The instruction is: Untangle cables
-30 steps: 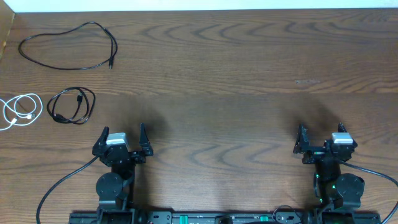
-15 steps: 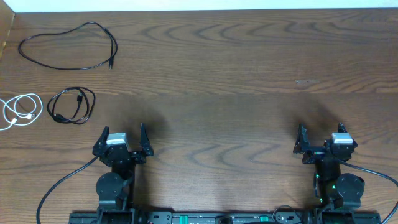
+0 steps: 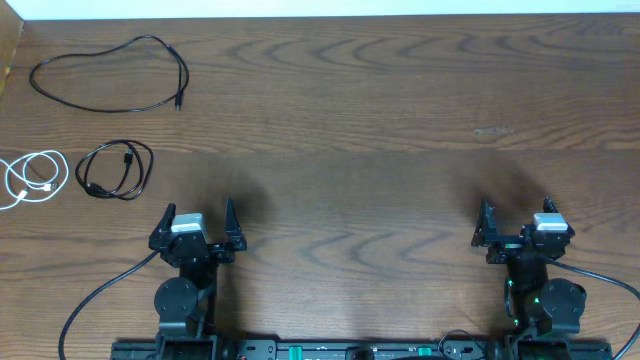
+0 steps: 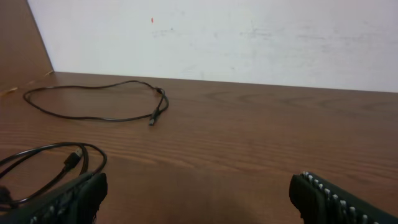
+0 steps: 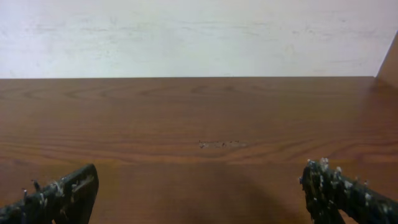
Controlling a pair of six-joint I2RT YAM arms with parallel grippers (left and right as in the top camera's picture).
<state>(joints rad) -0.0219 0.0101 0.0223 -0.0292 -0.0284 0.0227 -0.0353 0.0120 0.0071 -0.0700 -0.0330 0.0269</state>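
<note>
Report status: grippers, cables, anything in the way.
Left gripper and right gripper open, empty. Long black cable, coiled black cable, white cable lie apart, far left, untouched. Nothing in the way.

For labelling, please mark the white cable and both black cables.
white cable (image 3: 64,172), overhead view, loop's right edge.
coiled black cable (image 3: 83,175), overhead view, left side.
loose black cable (image 3: 178,103), overhead view, plug end.

Black loop (image 3: 150,38), black coil (image 3: 127,157), white coil (image 3: 45,155), apart
</note>
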